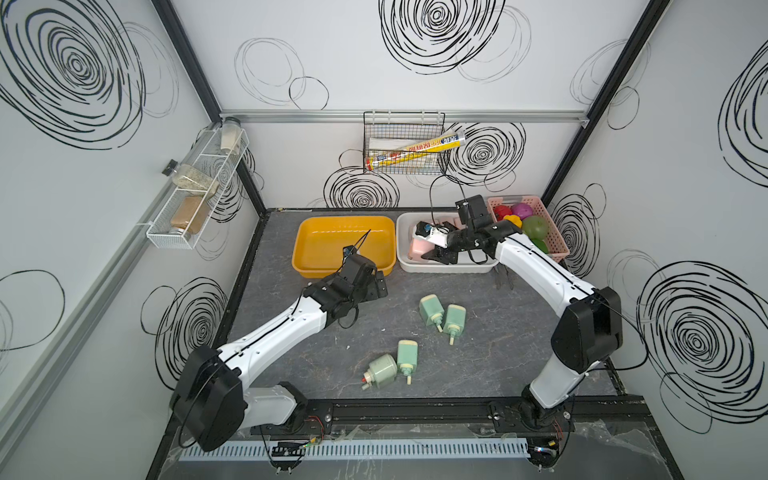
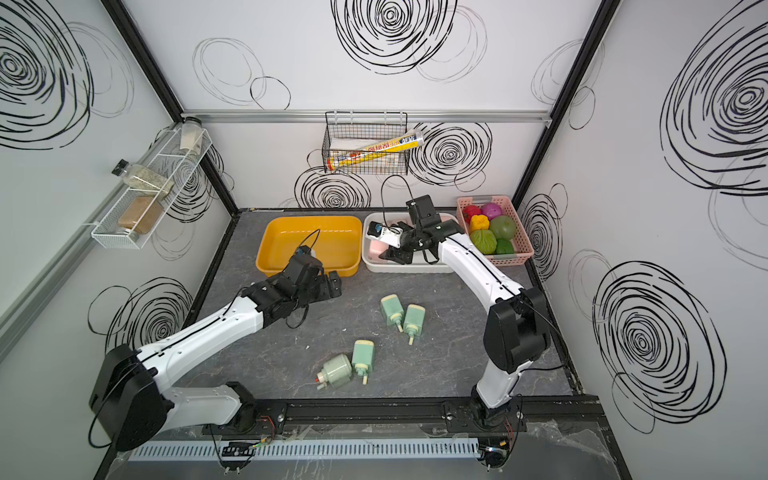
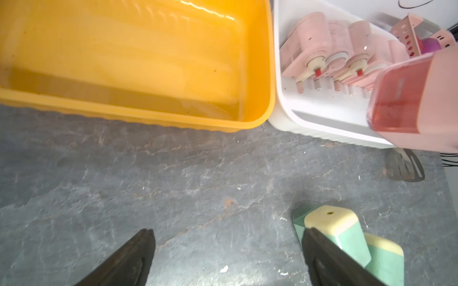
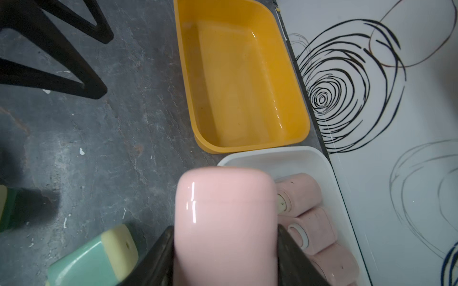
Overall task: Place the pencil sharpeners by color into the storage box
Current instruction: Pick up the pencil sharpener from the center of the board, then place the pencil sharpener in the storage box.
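The pencil sharpeners [image 1: 431, 309] come in two colours. In both top views four green ones lie loose on the grey table [image 1: 498, 340] in two pairs, one pair near the table's middle and the other [image 2: 363, 355] closer to the arms' bases. The right gripper [image 1: 434, 252] reaches over the white box [image 1: 446, 268] at the end nearest the yellow box [image 1: 307, 245], with its jaws closed on a pink sharpener [image 1: 419, 248]. The left gripper [image 1: 380, 284] hangs spread wide and holds nothing. It is just in front of the yellow box and near the middle green pair, but not around it.

In the left wrist view the left gripper [image 3: 226, 235] has its jaws wide, with bare table between them. One green sharpener [image 3: 347, 230] shows just past one finger [image 3: 327, 260], partly hidden by it and outside the gap. Several pink sharpeners [image 3: 322, 49] lie side by side in the white box [image 3: 322, 128]. The held pink one [image 3: 409, 99] hangs above that box's near wall.

In the right wrist view the pink sharpener [image 4: 225, 210] sits squarely between the fingers [image 4: 158, 260] of the right gripper [image 4: 225, 229], gripped on both flanks over a corner of the white box [image 4: 272, 152]. More pink ones [image 4: 302, 193] lie in the box beside it. The yellow box [image 4: 190, 99] stands alongside the white one. A green sharpener [image 4: 94, 257] lies on the table beside the gripper, outside its jaws.
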Motion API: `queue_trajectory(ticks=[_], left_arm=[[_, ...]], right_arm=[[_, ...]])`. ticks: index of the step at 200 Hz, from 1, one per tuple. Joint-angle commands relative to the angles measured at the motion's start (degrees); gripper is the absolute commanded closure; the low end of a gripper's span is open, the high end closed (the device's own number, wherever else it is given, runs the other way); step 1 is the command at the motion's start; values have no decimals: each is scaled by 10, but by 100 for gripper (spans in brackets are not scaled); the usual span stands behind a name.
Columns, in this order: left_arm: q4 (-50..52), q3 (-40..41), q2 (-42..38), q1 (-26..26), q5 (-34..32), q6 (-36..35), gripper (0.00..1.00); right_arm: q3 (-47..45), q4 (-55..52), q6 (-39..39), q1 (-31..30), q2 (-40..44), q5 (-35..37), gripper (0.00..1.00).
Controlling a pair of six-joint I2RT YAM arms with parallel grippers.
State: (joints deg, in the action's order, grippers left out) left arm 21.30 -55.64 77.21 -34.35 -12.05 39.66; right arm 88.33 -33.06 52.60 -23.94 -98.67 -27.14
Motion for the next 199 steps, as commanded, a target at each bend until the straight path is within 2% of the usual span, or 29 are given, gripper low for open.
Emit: queue_trajectory(ticks=[1, 31, 96, 153, 199], left_arm=[[-33, -51, 54, -5, -18, -44, 1], [-40, -110, 129, -5, -12, -67, 1], [-18, -235, 270, 1, -21, -95, 1], [-3, -281, 321, 16, -13, -98, 1], [11, -295, 344, 27, -16, -87, 1]], right_arm=[[50, -40, 47, 34, -32, -26, 100], [117, -127, 94, 76, -92, -44, 100], [227, -209, 136, 117, -200, -29, 100], [317, -276, 135, 106, -296, -9, 100], [332, -289, 157, 100, -324, -17, 100]])
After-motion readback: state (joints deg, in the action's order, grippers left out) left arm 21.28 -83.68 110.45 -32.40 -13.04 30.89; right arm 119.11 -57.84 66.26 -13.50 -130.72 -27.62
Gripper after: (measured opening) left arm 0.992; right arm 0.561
